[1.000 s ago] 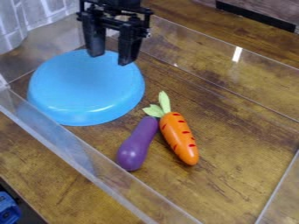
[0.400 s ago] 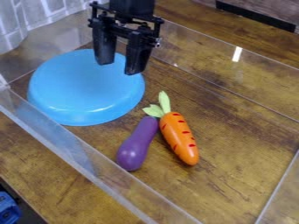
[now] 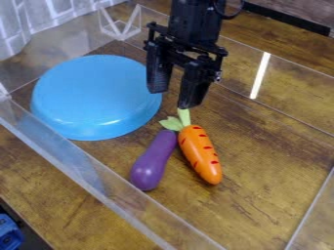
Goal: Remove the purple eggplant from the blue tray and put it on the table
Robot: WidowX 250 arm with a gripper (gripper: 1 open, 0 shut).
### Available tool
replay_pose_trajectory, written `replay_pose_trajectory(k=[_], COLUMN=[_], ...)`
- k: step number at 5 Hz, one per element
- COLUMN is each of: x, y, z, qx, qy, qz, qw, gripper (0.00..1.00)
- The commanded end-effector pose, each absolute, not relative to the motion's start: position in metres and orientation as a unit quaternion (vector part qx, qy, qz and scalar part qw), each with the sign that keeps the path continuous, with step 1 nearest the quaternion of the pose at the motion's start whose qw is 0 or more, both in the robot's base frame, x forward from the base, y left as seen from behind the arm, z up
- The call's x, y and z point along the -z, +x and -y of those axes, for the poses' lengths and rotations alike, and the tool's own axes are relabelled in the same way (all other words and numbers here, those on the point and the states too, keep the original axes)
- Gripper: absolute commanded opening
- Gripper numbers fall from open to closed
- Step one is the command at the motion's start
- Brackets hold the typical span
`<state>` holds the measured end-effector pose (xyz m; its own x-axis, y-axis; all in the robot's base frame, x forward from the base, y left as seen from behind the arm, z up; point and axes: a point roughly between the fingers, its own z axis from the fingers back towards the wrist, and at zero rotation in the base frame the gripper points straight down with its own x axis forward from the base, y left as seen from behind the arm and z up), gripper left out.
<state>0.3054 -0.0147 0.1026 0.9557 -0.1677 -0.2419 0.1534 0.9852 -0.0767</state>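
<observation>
The purple eggplant (image 3: 154, 160) lies on the dark wood table (image 3: 261, 146), just right of the blue tray (image 3: 94, 96), touching the orange carrot (image 3: 198, 153) beside it. The blue tray is round, light blue and has nothing on it. My gripper (image 3: 174, 93) hangs above the tray's right edge, just behind the carrot's green leaves. Its two black fingers (image 3: 193, 83) are apart and hold nothing.
Clear plastic walls (image 3: 78, 166) fence the work area on the left, front and back. A bright reflection (image 3: 259, 76) streaks the back wall at the right. A blue object (image 3: 7, 234) shows at the bottom left corner outside the wall.
The gripper has moved right and toward the front, from over the tray's far side to above its right edge near the carrot. The eggplant, carrot and tray have not moved.
</observation>
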Motion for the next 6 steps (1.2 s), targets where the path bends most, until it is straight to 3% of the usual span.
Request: replay_pose_trajectory(k=[1, 3, 5, 6], x=[-0.119, -0.142, -0.150, -0.149], y=[0.301, 0.303, 0.314, 0.316], z=[0.011, -0.009, 0.005, -0.006], qx=[0.092, 0.125, 0.060, 0.077], qy=[-0.029, -0.030, -0.044, -0.048], qz=[-0.106, -0.109, -0.106, -0.116], qw=[0.990, 0.986, 0.992, 0.989], gripper=[1.00, 1.00, 1.00, 1.00])
